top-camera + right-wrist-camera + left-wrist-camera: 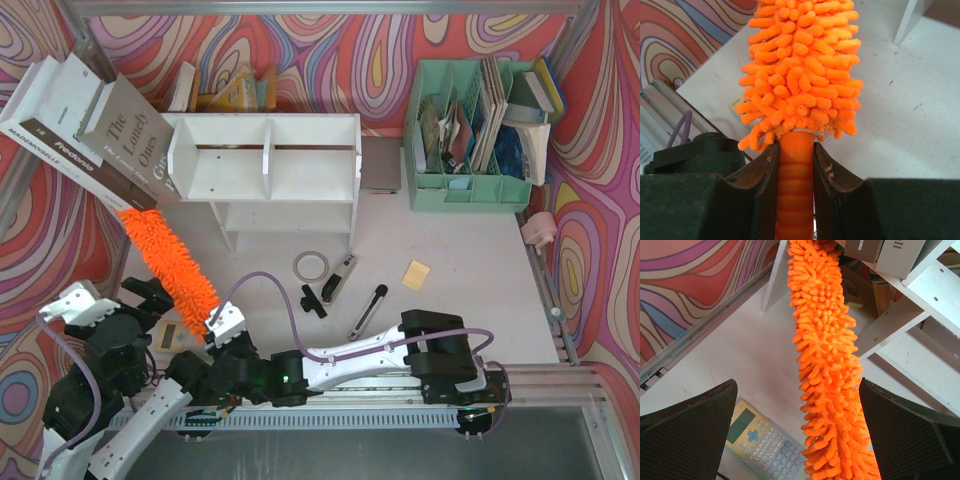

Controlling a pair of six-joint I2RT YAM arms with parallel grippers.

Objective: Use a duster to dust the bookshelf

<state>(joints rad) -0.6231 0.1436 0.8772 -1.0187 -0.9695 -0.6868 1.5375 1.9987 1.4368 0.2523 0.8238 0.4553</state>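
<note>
Right gripper (795, 162) pinches the thin plastic handle of the fluffy orange chenille duster (168, 258), tip beside the white wooden bookshelf (300, 130). Left gripper (800, 440) spread, empty. Probably light, floppy head; grip the stiff handle.

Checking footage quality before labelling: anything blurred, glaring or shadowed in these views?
Top external: even light, sharp, only soft shadows by the bookshelf. Left wrist: the duster sharp, near fingers dark. Right wrist: right hand clamping the handle is crisp; table bright, no glare.
</note>
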